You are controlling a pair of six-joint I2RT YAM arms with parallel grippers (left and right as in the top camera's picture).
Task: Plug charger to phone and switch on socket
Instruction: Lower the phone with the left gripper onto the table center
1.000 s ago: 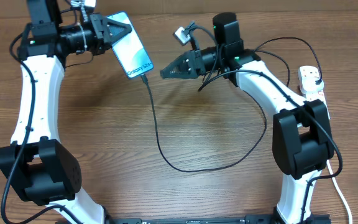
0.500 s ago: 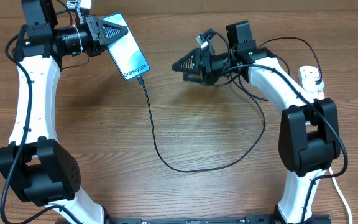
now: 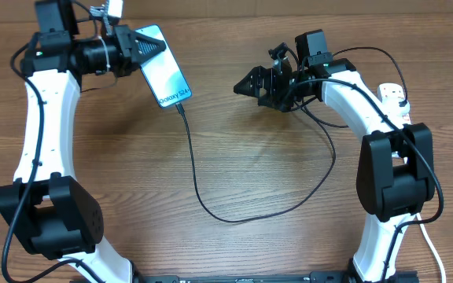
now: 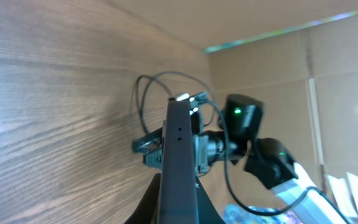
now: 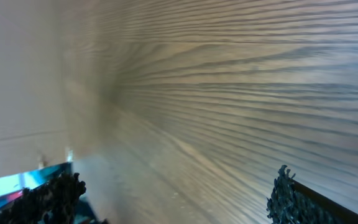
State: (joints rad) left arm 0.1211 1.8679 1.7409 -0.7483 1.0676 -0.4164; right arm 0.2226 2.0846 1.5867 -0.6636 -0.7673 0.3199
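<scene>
Left fingers gripping one phone, one charger attached, right fingers apart

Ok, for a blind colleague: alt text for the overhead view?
The left gripper holds a lit phone at upper left; a black charger cable runs from its lower end, looping across the table toward the right arm. The right gripper is open, empty, a white power strip far right.

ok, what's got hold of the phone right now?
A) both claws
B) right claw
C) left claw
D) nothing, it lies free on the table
C: the left claw grips the phone by its top end, while the right claw sits well apart from it, open and empty.
</scene>
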